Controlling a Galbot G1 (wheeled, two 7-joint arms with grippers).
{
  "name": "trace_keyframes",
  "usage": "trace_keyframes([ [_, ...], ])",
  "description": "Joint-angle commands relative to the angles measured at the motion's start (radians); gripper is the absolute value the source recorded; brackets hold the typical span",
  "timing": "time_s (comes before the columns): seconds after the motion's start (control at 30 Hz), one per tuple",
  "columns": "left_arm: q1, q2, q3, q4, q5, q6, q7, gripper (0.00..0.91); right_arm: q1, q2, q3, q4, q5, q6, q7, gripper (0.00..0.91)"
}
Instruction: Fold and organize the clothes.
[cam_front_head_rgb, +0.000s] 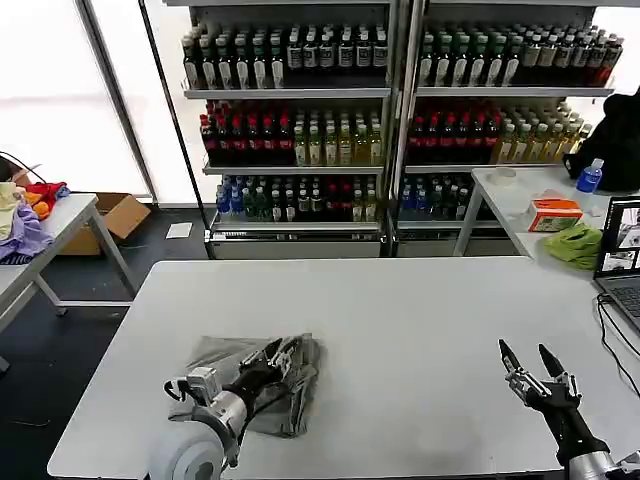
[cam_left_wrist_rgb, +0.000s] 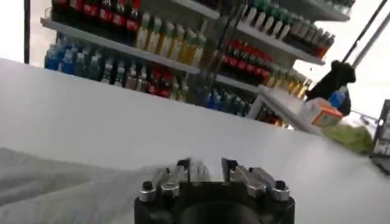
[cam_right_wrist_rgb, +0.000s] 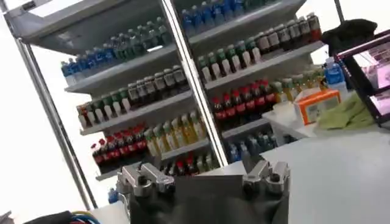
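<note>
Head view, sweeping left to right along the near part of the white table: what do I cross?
Left gripper over the crumpled grey shirt → bare white table → right gripper, fingers open → laptop at the table's right edge.

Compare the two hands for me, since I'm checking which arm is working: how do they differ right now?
The left hand sits over the crumpled grey shirt at the table's near left; the right hand hovers above bare white table at the near right, touching nothing. The right hand's fingers are spread open; the left's look closed into the fabric. Both point away from the robot.
</note>
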Motion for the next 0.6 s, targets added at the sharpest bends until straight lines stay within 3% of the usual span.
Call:
trace_keyframes([
  [0.03,0.035,-0.008,-0.187,-0.184,-0.197,-0.014,0.005,0.907,0.008,0.005,-0.014,0.003,-0.004,-0.009,0.002,0.907],
  [0.17,0.125,0.044,-0.374,-0.112,0.012,0.036,0.124,0.907,0.005,0.004,-0.017,-0.003,-0.004,-0.004,0.001,0.907],
  [0.27,0.236,0.057,-0.476,-0.052,0.057,-0.052,0.158,0.907,0.005,0.003,-0.016,-0.008,-0.006,0.002,0.001,0.907],
  [0.43,0.351,0.06,-0.499,0.059,0.132,-0.108,0.236,0.907,0.003,-0.001,-0.025,-0.007,-0.009,0.0,-0.004,0.907],
  [0.6,0.339,0.037,-0.462,0.138,0.154,-0.115,0.27,0.907,0.002,-0.003,-0.031,0.002,-0.012,-0.002,-0.002,0.907],
])
